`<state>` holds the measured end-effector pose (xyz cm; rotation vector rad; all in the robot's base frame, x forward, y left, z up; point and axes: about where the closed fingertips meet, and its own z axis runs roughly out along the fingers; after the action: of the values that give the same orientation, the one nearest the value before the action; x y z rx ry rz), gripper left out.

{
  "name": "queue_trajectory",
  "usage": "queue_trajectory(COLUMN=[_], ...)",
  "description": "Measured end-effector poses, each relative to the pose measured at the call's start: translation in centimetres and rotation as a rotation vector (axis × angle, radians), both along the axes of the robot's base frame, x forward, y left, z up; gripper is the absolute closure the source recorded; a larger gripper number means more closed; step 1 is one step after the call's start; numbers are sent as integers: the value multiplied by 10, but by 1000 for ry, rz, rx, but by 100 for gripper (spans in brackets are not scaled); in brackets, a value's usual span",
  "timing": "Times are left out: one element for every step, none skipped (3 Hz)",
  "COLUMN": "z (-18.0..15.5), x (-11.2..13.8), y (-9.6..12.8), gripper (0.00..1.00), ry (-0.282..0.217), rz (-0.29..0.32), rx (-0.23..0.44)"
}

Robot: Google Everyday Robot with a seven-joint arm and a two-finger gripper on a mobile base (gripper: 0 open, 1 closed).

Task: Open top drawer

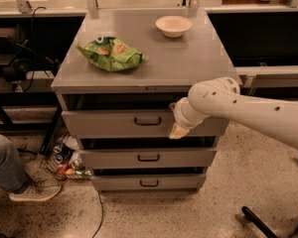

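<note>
The top drawer (114, 124) is the tallest grey front of the three in the grey cabinet (139, 68). It has a dark loop handle (148, 121) at its centre, and a dark gap shows above its front. My gripper (175, 119) is at the end of the white arm (248, 114), which reaches in from the right. It sits against the drawer front just right of the handle, at the handle's height. Two shorter drawers (148, 158) lie below.
A green chip bag (111, 53) and a white bowl (173, 25) rest on the cabinet top. Cans (64, 158) and a cable lie on the floor at the left. A person's leg and shoe (20, 182) are at the bottom left. A black chair leg (260, 222) is at the bottom right.
</note>
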<state>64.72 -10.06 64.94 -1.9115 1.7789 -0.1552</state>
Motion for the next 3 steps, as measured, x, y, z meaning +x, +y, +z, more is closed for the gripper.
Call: queue_trajectory(z=[-9, -3, 1], x=[-11, -11, -11], y=[-14, -14, -14], gripper=[62, 85, 100], ry=[26, 26, 26], rz=[-33, -33, -33], rx=[24, 24, 24])
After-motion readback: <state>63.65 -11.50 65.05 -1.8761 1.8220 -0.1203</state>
